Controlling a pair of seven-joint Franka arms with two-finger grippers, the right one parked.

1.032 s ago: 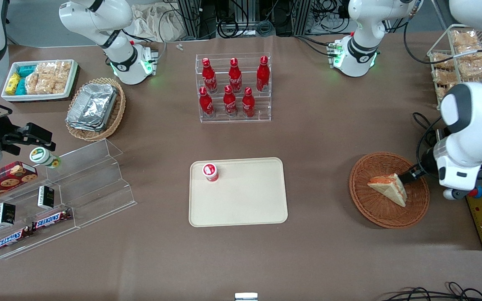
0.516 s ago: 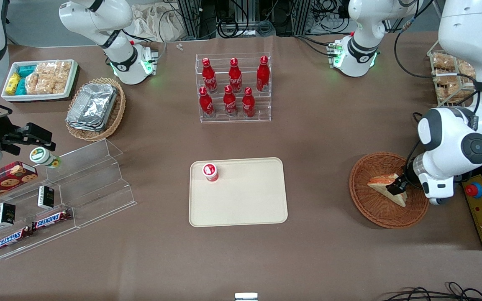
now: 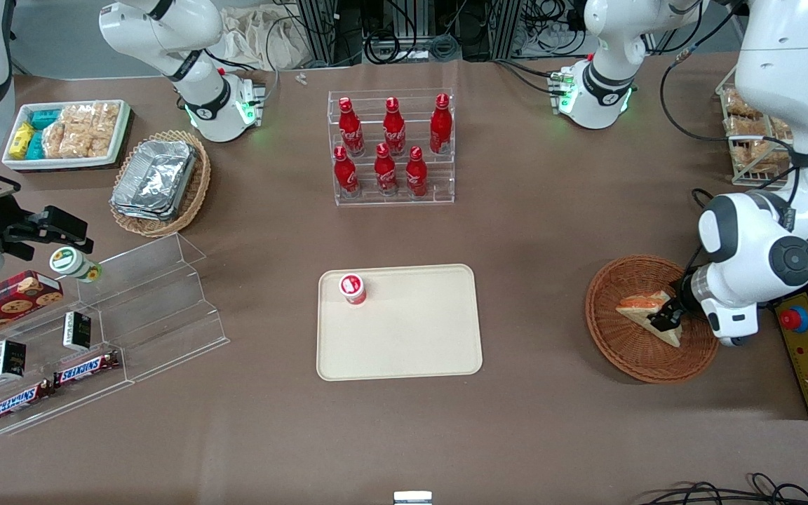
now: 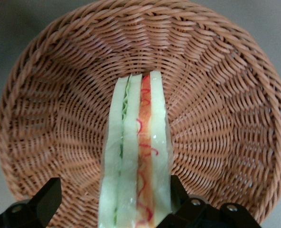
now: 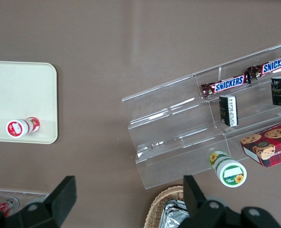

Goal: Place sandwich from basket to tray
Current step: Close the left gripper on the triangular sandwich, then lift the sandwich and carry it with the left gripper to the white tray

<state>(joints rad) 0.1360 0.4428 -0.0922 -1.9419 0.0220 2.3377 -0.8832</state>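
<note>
Inside the round reddish-brown wicker basket point(image 3: 649, 328) we see the triangular white-bread sandwich point(image 4: 136, 156) lying; our left gripper point(image 4: 109, 204) straddles it, one finger point(image 4: 176, 190) touching, the other clear, fingers wide apart, well apart from the cream rectangular tray point(image 3: 398, 322).

"SNICKERS" is printed on two chocolate bars point(image 5: 224, 84) point(image 5: 275, 63) lying on the clear tiered stand point(image 5: 178, 142); nothing else is legible.
</note>
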